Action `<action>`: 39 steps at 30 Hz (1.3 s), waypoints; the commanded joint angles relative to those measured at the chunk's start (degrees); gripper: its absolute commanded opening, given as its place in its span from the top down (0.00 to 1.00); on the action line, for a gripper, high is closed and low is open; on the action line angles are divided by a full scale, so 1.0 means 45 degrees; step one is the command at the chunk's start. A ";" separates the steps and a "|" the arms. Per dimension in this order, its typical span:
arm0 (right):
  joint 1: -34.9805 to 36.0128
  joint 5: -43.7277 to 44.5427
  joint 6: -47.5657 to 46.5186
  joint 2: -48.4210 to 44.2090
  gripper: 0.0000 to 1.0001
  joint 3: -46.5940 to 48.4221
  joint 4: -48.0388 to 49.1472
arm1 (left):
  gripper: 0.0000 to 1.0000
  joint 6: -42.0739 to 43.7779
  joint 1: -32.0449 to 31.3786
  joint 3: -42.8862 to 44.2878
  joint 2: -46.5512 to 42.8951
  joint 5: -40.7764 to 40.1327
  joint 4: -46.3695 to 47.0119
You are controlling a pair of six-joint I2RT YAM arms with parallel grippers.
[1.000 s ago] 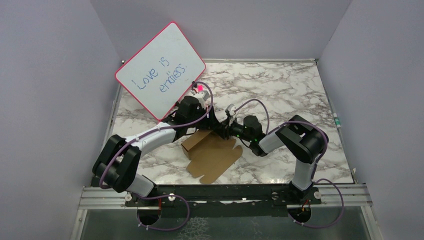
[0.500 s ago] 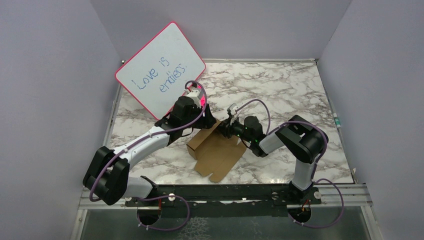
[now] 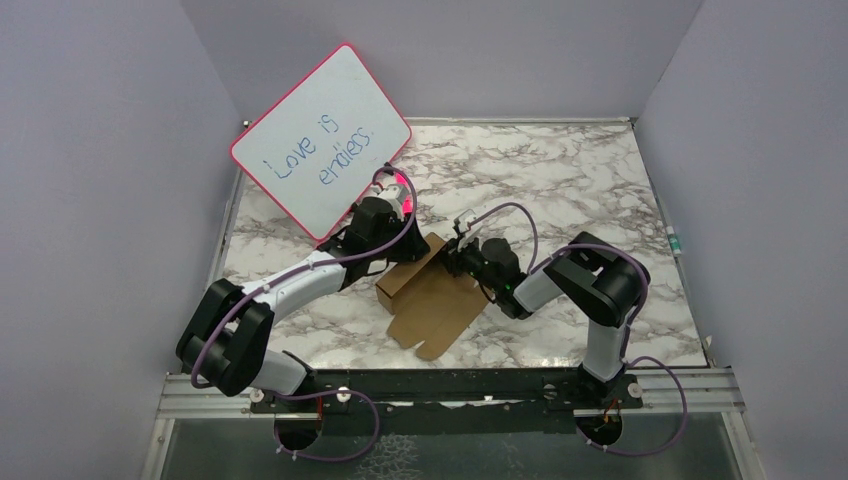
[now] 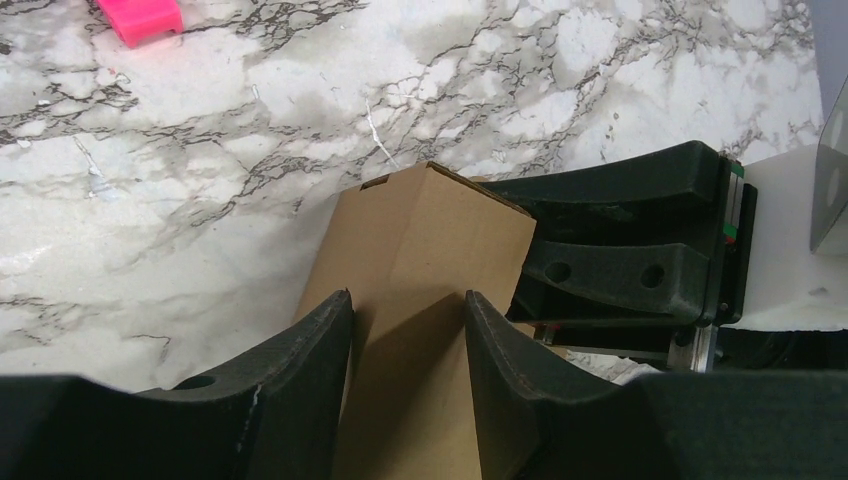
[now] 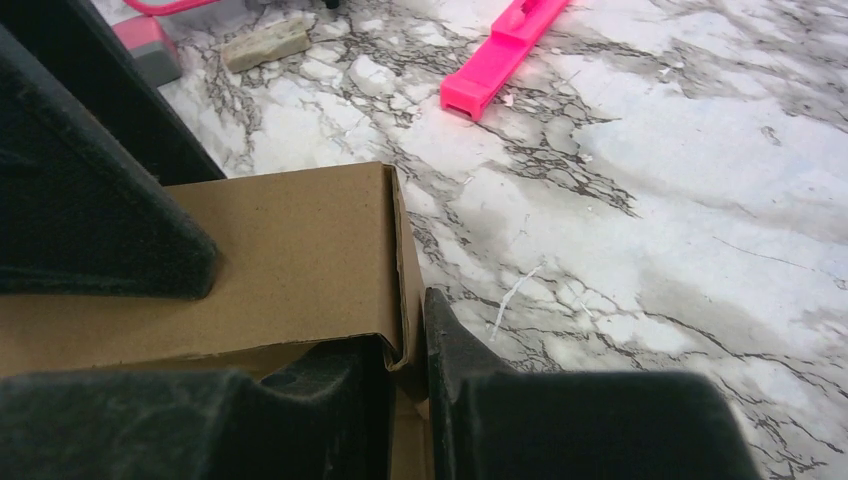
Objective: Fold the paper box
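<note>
Here's the paper box (image 3: 430, 300) near the middle of the marbled table (image 3: 560, 180), close in front of the two arms, brown and only partly formed. Its far-left part is raised into a low folded body, while the rest lies flat on the marble toward the near edge, tabs showing along the outline.

Right gripper (image 5: 405, 335) first: its fingers are drawn close together with a cardboard edge pinched between them, right at the corner of the raised section (image 5: 290, 250). From above, that gripper (image 3: 452, 262) sits at the far right side of the fold.

Now the left gripper (image 4: 407, 310). Its fingers stand apart and straddle the raised cardboard (image 4: 430, 260), which runs up through the gap and spreads wider than the gap itself. Whether those pads press on the board I cannot tell. In the top view the left gripper (image 3: 405, 250) comes in from the far left, the two tools facing each other across the fold and nearly meeting.

Beyond them, a pink-framed whiteboard (image 3: 320, 140) leans tilted at the far-left corner, with blue handwriting on it. A pink strip (image 5: 505, 50) lies on the marble past the box, and a small pale block (image 5: 265, 42) sits near the foot of the board.
</note>
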 commanded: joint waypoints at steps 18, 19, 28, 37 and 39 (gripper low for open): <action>0.0479 0.2232 0.1017 0.0494 0.79 0.0004 0.0013 | 0.51 -0.0893 -0.0013 -0.0742 -0.0606 0.0939 0.0033; 0.0490 0.2110 0.1073 0.0385 0.78 -0.0126 0.0120 | 0.49 -0.0737 -0.0013 -0.0594 -0.0675 0.0692 -0.0238; 0.0495 0.1823 0.1706 -0.1496 0.53 -0.1155 -0.0805 | 0.41 0.0387 -0.0031 0.0957 -0.1624 -0.1546 -0.2938; 0.0494 0.3599 0.3043 -0.5917 0.26 -0.2861 -0.4215 | 0.37 0.1053 -0.1459 0.1864 -0.2545 -0.3733 -0.5265; 0.0494 0.4242 0.3369 -0.7250 0.20 -0.2792 -0.5993 | 0.37 0.1172 -0.2350 0.2242 -0.2562 -0.4865 -0.6060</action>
